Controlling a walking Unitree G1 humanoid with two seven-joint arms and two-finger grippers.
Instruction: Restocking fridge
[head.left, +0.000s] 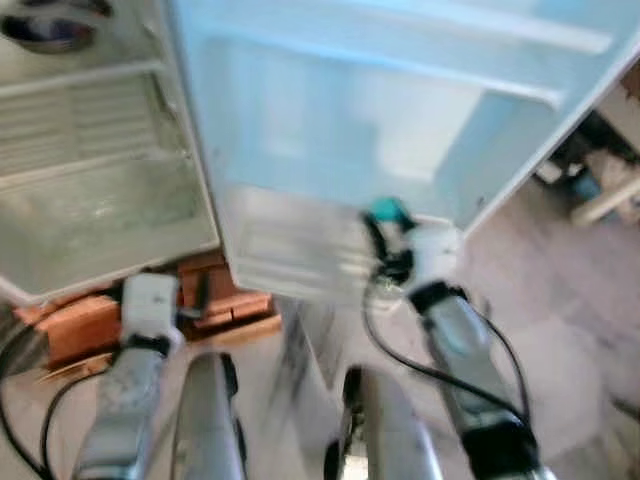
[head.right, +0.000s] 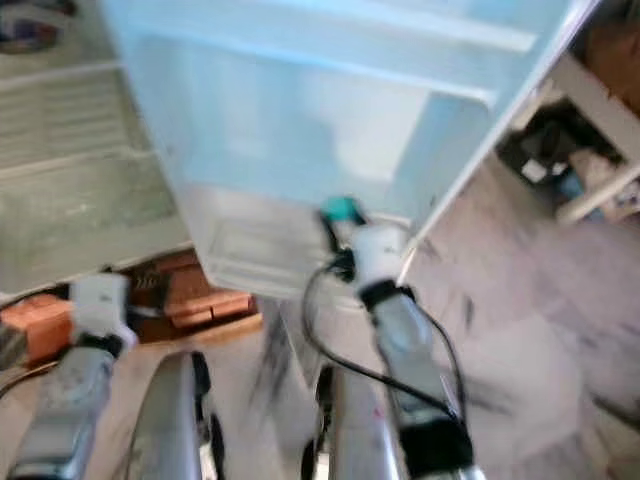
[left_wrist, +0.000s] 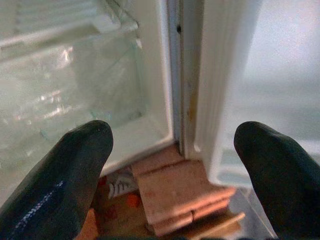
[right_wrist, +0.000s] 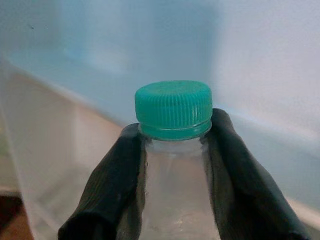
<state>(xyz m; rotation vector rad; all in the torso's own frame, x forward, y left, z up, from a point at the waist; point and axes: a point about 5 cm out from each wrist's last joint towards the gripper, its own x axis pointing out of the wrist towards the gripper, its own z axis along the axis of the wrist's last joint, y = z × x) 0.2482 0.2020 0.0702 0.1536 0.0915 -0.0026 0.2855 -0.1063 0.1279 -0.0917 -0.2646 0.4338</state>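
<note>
The right hand (right_wrist: 175, 165) pinches a clear plastic bottle with a ribbed teal screw cap (right_wrist: 173, 111) just under the cap, beside the open pale-blue fridge door's lowest clear shelf (head.left: 300, 250). It looks light, smooth and slippery, so the neck suits. The left hand (left_wrist: 175, 165) hangs spread near the bricks (left_wrist: 175, 190)

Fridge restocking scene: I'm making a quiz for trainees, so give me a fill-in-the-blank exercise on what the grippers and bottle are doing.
1. The right gripper is shut on a clear bottle with a ____ cap.
2. The left gripper holds ____ between its open fingers.
3. The fridge door stands ____.
4. Under the fridge lie reddish ____.

Missing words: green; nothing; open; bricks
</note>
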